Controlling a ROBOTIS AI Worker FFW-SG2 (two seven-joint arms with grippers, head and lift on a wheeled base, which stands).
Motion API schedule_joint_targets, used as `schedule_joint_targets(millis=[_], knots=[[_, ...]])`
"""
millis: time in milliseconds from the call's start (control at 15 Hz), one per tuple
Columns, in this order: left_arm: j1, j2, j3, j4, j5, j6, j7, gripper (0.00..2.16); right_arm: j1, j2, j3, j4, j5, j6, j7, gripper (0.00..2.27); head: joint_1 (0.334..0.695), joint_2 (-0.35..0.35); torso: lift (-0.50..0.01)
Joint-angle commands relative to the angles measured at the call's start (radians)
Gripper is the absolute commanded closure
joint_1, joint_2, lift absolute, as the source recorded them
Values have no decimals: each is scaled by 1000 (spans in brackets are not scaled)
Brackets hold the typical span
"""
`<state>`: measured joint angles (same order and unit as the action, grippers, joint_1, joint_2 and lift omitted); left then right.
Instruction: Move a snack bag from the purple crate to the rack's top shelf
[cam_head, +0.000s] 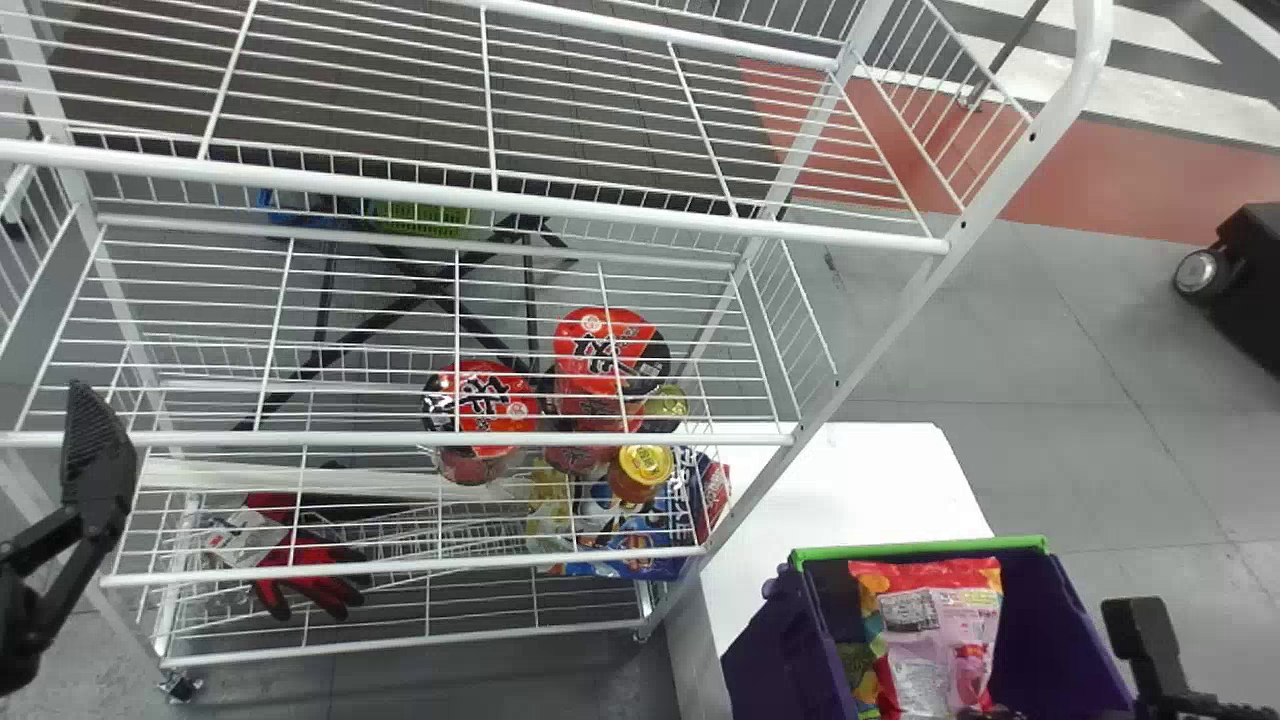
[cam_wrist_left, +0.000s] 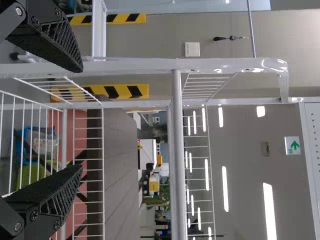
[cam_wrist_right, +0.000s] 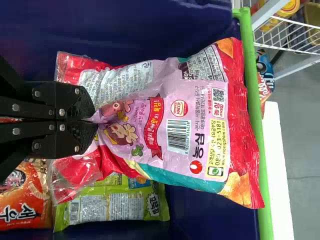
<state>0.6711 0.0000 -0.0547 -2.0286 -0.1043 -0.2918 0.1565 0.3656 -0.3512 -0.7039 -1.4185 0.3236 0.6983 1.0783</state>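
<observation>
Snack bag (cam_wrist_right: 185, 125) is pinched at one end in my right gripper (cam_wrist_right: 96, 119), whose two fingers are closed on the packaging. The bag is within the walls of the purple crate (cam_head: 780, 655), above other packs (cam_wrist_right: 115, 202), so I judge the grasp made. I can't tell whether it hangs free of them. Left to do: lift past the green rim (cam_head: 920, 548), cross to the rack, set it on the top shelf (cam_head: 600, 209) and let go. My left gripper (cam_wrist_left: 82, 118), spread open, waits beside the rack.

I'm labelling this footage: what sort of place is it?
Likely a workshop or lab set up like a shop: a wire rack, a purple crate of snack bags and hazard striping.
</observation>
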Motion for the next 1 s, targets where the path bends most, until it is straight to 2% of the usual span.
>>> schedule_joint_targets(millis=[0,933], knots=[[5,-2,4,-2,0,0,0,144,4,1,-2,-5,-1,-3,0,1477,695,-350,-257],[12,-2,16,-12,6,0,0,144,16,12,-25,-28,-11,-9,12,1477,695,-350,-201]])
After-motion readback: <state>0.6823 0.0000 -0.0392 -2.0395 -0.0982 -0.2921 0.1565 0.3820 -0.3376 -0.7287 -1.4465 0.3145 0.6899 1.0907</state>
